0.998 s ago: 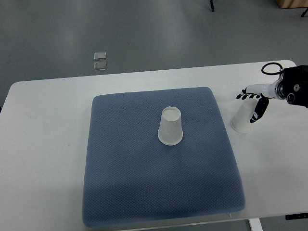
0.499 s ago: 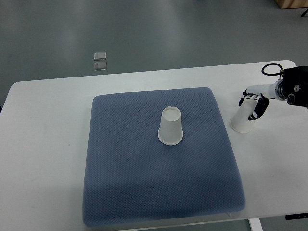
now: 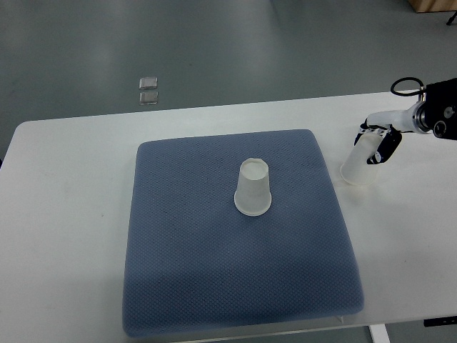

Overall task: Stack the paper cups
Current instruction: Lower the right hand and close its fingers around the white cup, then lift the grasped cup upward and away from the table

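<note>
A white paper cup (image 3: pixel 254 188) stands upside down near the middle of the blue mat (image 3: pixel 214 271). A second white paper cup (image 3: pixel 360 163) is off the mat at the right, tilted, its wide mouth toward the table. My right hand (image 3: pixel 378 143) comes in from the right edge, and its black-tipped fingers (image 3: pixel 389 146) are closed around the narrow end of that cup. The cup looks raised slightly off the white table (image 3: pixel 71 214). The left arm does not show.
The mat covers the table's middle. The table's far edge runs just behind the right hand, with grey floor beyond. Two small square plates (image 3: pixel 148 91) lie on the floor at the back left.
The right hand has closed on the right cup and drawn up and slightly back; the cup now tilts and sits a little higher in the picture. The cup on the mat has not moved.
</note>
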{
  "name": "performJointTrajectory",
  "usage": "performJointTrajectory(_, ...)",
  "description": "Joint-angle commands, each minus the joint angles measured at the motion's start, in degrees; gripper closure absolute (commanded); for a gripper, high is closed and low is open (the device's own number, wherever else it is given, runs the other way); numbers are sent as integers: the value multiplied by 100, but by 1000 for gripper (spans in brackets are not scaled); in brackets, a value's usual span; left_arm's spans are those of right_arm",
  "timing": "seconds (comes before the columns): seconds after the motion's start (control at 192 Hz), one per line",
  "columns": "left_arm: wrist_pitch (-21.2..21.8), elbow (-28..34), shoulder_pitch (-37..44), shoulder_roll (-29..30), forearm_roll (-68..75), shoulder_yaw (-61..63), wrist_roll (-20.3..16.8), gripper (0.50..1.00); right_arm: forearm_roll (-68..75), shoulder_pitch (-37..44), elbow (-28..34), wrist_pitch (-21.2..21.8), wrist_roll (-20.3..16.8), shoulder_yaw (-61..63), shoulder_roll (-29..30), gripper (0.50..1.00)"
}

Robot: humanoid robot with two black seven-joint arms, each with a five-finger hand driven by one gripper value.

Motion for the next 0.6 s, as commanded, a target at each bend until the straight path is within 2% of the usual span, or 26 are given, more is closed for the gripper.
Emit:
performJointTrajectory(0.0,0,-8,-1,0,0,0,-1,500,-185,634,383,328,-113,-41,-275,857)
performJointTrajectory(0.052,0,-17,-1,0,0,0,-1,500,-326,1065,594,522,-245,-50,-485,854)
performJointTrajectory(0.088,0,-17,-1,0,0,0,-1,500,-431,1416,717,811,-289,-50,-670,852)
performJointTrajectory(0.146,0,-17,-1,0,0,0,-1,500,-431,1416,717,812,-289,-50,-670,852)
performJointTrajectory(0.151,-9,-17,-1,0,0,0,-1,500,-588,1886,770,1342,-289,-32,-879,850)
performJointTrajectory(0.166,-9,-17,-1,0,0,0,-1,500,-651,2075,779,1575,-289,-23,-960,852)
performJointTrajectory(0.229,0,-17,-1,0,0,8,-1,500,-783,2567,779,2033,-289,-14,-1136,850)
performJointTrajectory(0.317,-9,-17,-1,0,9,9,-1,500,-809,3138,805,2411,-289,-14,-1259,848)
performJointTrajectory(0.364,-9,-26,-1,0,0,9,-1,500,-809,3376,832,2571,-289,-23,-1303,846)
performJointTrajectory(0.593,-9,-26,-10,0,9,9,-1,500,-809,3869,1043,2571,-298,-14,-1347,846)
